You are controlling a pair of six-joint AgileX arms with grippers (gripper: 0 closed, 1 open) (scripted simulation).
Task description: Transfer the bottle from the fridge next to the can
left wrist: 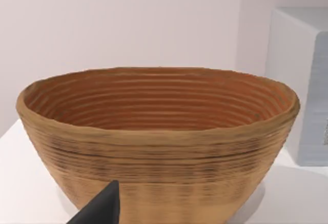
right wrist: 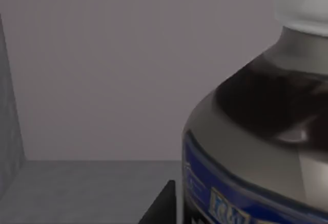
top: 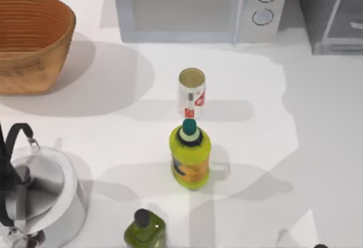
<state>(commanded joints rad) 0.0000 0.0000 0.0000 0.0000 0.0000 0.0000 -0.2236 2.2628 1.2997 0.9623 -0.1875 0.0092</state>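
The bottle (right wrist: 256,147) looms close in the right wrist view: dark glossy body, white cap, blue label band. It stands inside the grey fridge (right wrist: 102,80), and a dark part of my right gripper (right wrist: 161,206) sits right beside its label. In the top view the fridge (top: 332,15) is at the back right with its front open. The can (top: 191,93), white with red markings and a gold top, stands upright mid-table. A dark part of my left gripper (left wrist: 100,208) faces the woven basket (left wrist: 159,142).
A white microwave (top: 198,7) lines the back edge and the basket (top: 31,41) sits at the back left. A yellow-green bottle (top: 190,157) stands just in front of the can, an olive bottle (top: 144,231) nearer the front, and a metal kettle (top: 39,197) at the front left.
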